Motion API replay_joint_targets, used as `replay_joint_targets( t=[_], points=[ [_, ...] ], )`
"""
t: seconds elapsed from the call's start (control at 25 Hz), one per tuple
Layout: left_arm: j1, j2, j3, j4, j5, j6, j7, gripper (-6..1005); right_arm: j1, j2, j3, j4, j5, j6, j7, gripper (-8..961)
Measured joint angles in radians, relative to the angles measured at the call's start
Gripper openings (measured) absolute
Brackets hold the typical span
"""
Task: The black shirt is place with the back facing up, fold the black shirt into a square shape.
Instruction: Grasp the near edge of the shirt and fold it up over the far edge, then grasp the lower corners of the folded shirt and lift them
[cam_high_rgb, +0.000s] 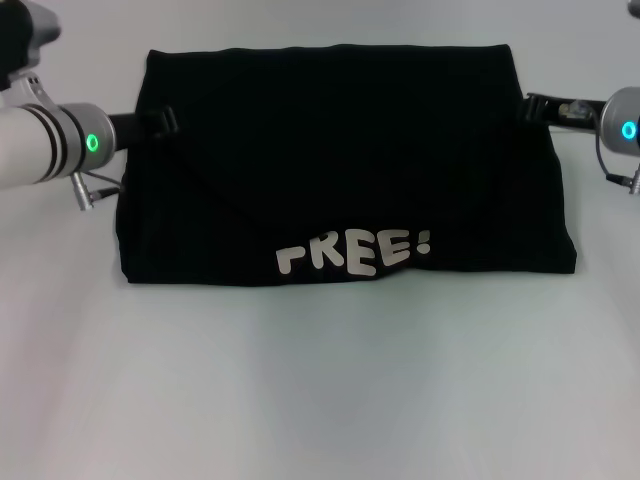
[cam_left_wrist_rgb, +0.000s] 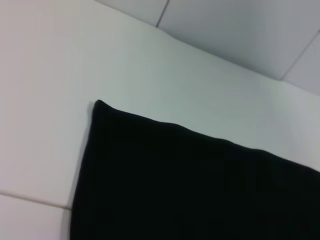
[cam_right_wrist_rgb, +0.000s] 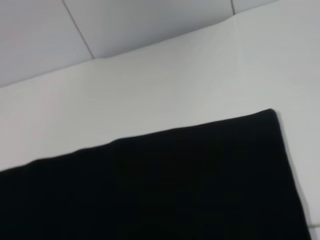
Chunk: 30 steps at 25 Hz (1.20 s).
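Note:
The black shirt (cam_high_rgb: 340, 170) lies on the white table, folded into a wide rectangle. White "FREE!" lettering (cam_high_rgb: 352, 252) shows along its front edge. My left gripper (cam_high_rgb: 168, 121) is at the shirt's left edge, near the far corner. My right gripper (cam_high_rgb: 527, 106) is at the shirt's right edge, near the far corner. Both tips are black against the black cloth. In the left wrist view one far corner of the shirt (cam_left_wrist_rgb: 200, 190) lies flat on the table. The right wrist view shows the other far corner (cam_right_wrist_rgb: 175, 185).
The white table (cam_high_rgb: 320, 400) spreads out in front of the shirt and on both sides. Beyond the table's far edge, a pale panelled wall (cam_left_wrist_rgb: 240, 30) shows in both wrist views.

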Motion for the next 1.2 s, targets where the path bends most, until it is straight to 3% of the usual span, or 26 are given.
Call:
replay_joint_targets(
  t=[0.28,0.44,0.48,0.68,0.8,0.92,0.96,1.2],
  points=[
    [-0.025,0.051,0.054,-0.06,0.0,0.107,0.0,134,0.009,-0.018,-0.072,0.055,-0.066,-0.059,0.048,72],
    [-0.002,0.068,0.022,0.032,-0.001,0.274,-0.017,136,-0.024,-0.036,-0.075,-0.018,-0.127,-0.171,0.208,91],
    [0.011,0.069,0.007,0.064,-0.003,0.321,-0.028,137,-0.042,-0.042,-0.07,-0.057,-0.126,-0.23,0.242,135],
    [0.094,0.086,-0.082,0.218,-0.044,0.586,-0.064,324,-0.111,-0.08,-0.039,-0.22,-0.102,-0.456,0.34,359],
    [0.128,0.132,-0.095,0.195,-0.055,0.723,-0.062,551,-0.118,-0.113,-0.03,-0.243,-0.102,-0.541,0.393,501],
    [0.153,0.183,-0.089,0.109,-0.048,0.761,-0.053,617,-0.102,-0.144,-0.03,-0.238,-0.11,-0.596,0.424,564],
    [0.163,0.189,-0.09,0.092,-0.046,0.756,-0.051,639,-0.099,-0.15,-0.03,-0.24,-0.112,-0.61,0.432,572],
    [0.213,0.18,-0.087,0.066,-0.037,0.681,-0.047,770,-0.095,-0.164,-0.026,-0.266,-0.113,-0.648,0.457,595]
  ],
)
